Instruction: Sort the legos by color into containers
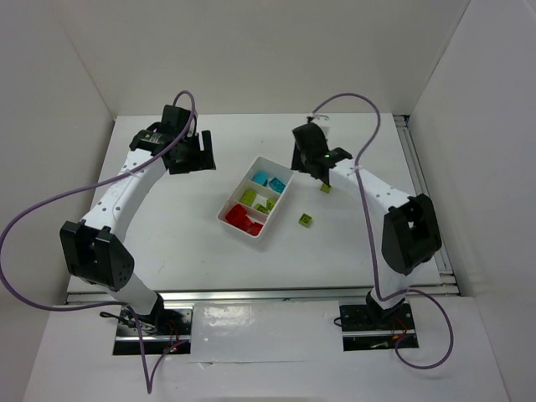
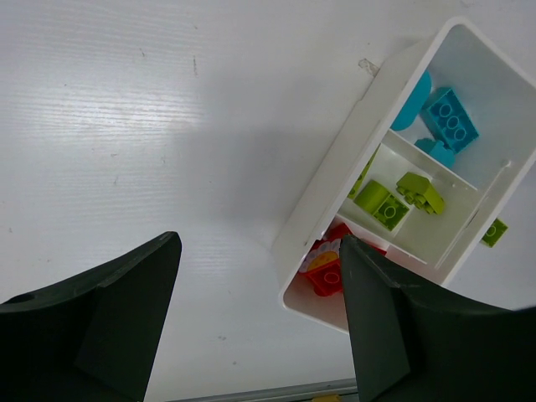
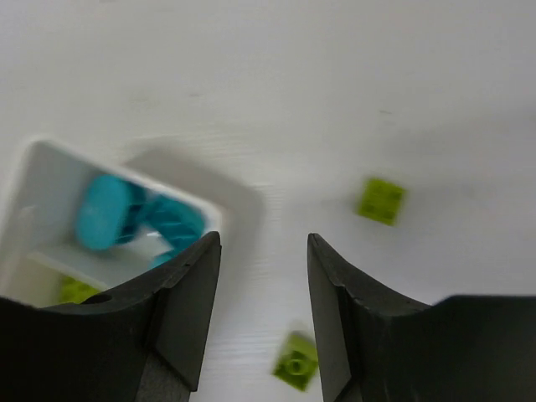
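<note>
R claw (image 3: 262, 243) is released: jaws apart, bare table (image 3: 276, 75) showing in the gap, nothing gripped. L claw (image 2: 260, 243) is spread wide & empty too, w/ the tray (image 2: 335, 193) just off its right jaw. Tray is loaded by colour: cyan bricks (image 2: 448, 117) in the end bay farthest ahead of L claw, green bricks (image 2: 385, 201) in the mid bay, red bricks (image 2: 327, 272) in the end bay right by its jaw tip. Two greens lie loose on the table, both by R claw. Near green (image 3: 295, 362) sits under the gap, back toward the wrist. Far green (image 3: 381, 201) lies out beyond the right jaw's tip, on its outer side. Tray's cyan end is off R claw's left jaw. By my read the job is nearly done, 2 greens to go. Risks from here: bricks are tiny & look slick, so an off-centre pinch prob. squirts one sideways, or a jaw tip jams on the table if the descent is too deep. Cyan bay is the one closest to R claw, so a short reach or early release puts a green in w/ cyan. Dividers are thin & low, so a high drop may bounce over. A jaw clipping the wall could shove the light tray. R wrist view is blurry, so aiming off it is shaky.
</note>
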You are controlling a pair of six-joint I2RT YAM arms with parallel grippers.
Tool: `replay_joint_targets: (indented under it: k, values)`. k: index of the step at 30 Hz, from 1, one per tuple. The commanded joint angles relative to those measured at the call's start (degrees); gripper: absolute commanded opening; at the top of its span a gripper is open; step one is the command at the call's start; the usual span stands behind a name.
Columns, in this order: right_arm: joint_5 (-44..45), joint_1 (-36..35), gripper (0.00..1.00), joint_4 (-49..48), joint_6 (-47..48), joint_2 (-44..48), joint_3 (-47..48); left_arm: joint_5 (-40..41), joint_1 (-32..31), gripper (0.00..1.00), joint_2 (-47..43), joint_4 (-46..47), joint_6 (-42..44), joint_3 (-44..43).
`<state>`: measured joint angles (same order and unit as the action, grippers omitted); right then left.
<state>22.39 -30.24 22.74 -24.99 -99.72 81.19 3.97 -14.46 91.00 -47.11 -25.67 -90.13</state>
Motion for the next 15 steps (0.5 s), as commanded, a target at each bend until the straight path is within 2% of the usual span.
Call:
replay_joint_targets:
  k: [1,5,8,15]
  values:
    - [1.4,7.9,0.54,3.5,-5.6,3.8,-6.8,0.3,-0.2,0.86,-2.1,0.3,0.3,-0.7]
    - [-4.7,12.1,0.85,3.5,-6.1,2.9,-11.8,0.3,-0.2,0.86,-1.6,0.3,0.3,-0.7]
    - [-6.0,12.9,0.88,3.5,-6.7,-0.3,-11.8,0.3,-0.2,0.86,-1.6,0.3,0.3,-0.7]
    - [-7.1,14.2,0.86,-1.2,-6.7,-5.7,-11.2,0.3,-0.2,0.86,-1.6,0.3,0.3,-0.1]
